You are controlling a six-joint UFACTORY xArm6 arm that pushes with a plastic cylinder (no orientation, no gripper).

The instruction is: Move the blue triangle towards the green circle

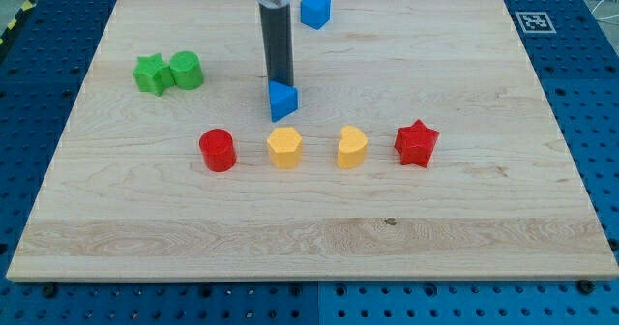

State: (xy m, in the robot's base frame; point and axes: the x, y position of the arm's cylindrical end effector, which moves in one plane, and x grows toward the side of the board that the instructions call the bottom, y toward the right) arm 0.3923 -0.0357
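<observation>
The blue triangle [282, 101] lies near the board's middle, a little toward the view's top. My tip [278, 80] stands right against its top edge, touching or nearly touching it. The green circle [186, 70] sits at the view's left, well to the left of the triangle and slightly higher. A green star [151, 74] touches the circle's left side.
A blue hexagon-like block [315, 10] sits near the board's top edge. A row runs below the triangle: red circle [218, 150], yellow hexagon [284, 148], yellow heart [352, 147], red star [417, 143]. The wooden board [484, 228] ends in blue pegboard on all sides.
</observation>
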